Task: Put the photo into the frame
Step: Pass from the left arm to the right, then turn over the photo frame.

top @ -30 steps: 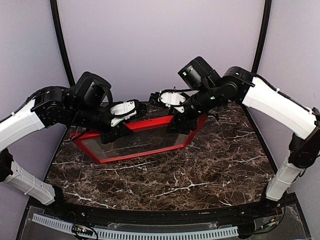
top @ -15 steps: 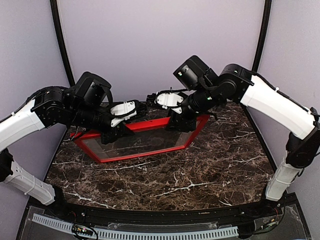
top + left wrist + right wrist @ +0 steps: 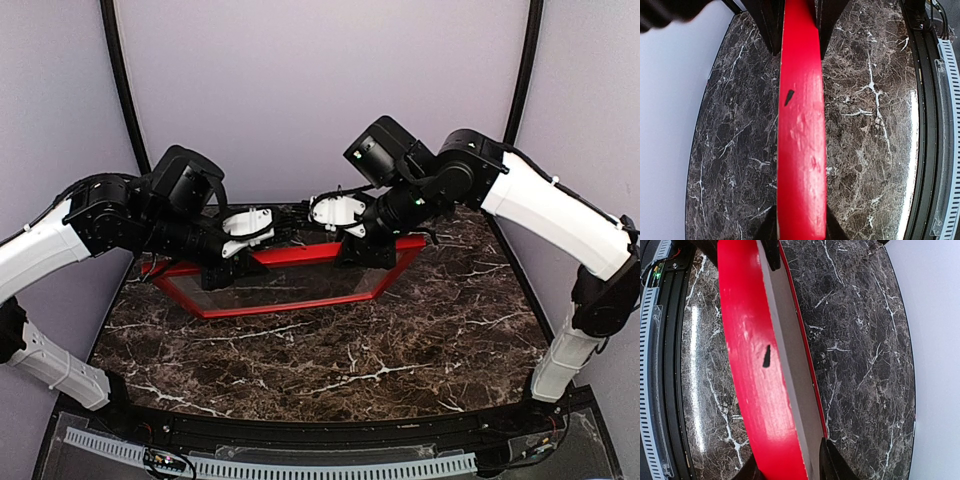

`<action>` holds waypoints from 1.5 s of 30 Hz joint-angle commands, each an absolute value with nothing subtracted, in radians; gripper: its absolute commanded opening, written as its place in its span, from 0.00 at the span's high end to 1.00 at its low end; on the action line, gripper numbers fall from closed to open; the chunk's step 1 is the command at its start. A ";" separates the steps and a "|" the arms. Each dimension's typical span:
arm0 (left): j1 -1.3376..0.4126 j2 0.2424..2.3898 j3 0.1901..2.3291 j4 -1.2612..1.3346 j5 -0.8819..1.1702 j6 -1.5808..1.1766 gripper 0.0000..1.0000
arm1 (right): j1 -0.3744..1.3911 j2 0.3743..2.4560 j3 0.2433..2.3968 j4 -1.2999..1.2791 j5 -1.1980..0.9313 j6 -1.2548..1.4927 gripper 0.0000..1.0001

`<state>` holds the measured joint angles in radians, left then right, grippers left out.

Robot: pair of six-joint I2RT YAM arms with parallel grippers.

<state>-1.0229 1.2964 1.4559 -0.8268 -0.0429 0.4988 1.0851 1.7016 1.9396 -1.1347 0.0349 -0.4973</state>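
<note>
The frame [image 3: 270, 306], bright red and thin-railed, stands tilted on the marble table, its near rail down and its far rail lifted. My left gripper [image 3: 222, 268] is shut on the far rail's left part. In the left wrist view the red rail [image 3: 800, 130] fills the gap between the dark fingertips of that gripper [image 3: 800, 227]. My right gripper [image 3: 362, 250] grips the same rail further right. In the right wrist view its fingers press both sides of the rail [image 3: 750, 370], the gripper [image 3: 790, 470] shut on it. The photo is out of view.
The dark marble table [image 3: 400, 340] stretches in front of the frame. Pale walls close in at the back and on both sides. A black rim with a white cable strip [image 3: 300, 465] runs along the near edge.
The right gripper's jaws have closed onto the far rail, and that arm has shifted slightly left. The frame's near rail has drawn back a little. The left grip is unchanged.
</note>
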 commanded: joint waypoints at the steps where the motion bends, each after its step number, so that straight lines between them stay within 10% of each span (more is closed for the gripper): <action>1: -1.017 1.283 1.467 -0.742 -0.044 0.451 0.92 | 1.093 1.689 1.957 -1.110 0.053 -0.430 0.83; 8: -1.017 1.268 1.453 -0.723 -0.062 0.443 0.72 | 1.100 1.688 1.960 -1.110 0.058 -0.428 1.00; 22: -1.017 1.137 1.379 -0.581 -0.164 0.432 0.27 | 1.101 1.667 2.004 -1.083 0.105 -0.367 1.00; 45: -1.011 1.011 1.355 -0.493 -0.735 0.038 0.04 | 0.795 1.691 2.102 -0.928 -0.132 0.170 1.00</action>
<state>-1.0172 1.0138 1.3399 -0.4725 -0.5854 0.1764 0.8757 1.7580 2.1429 -1.2213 -0.0334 -0.0238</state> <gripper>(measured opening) 0.957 0.183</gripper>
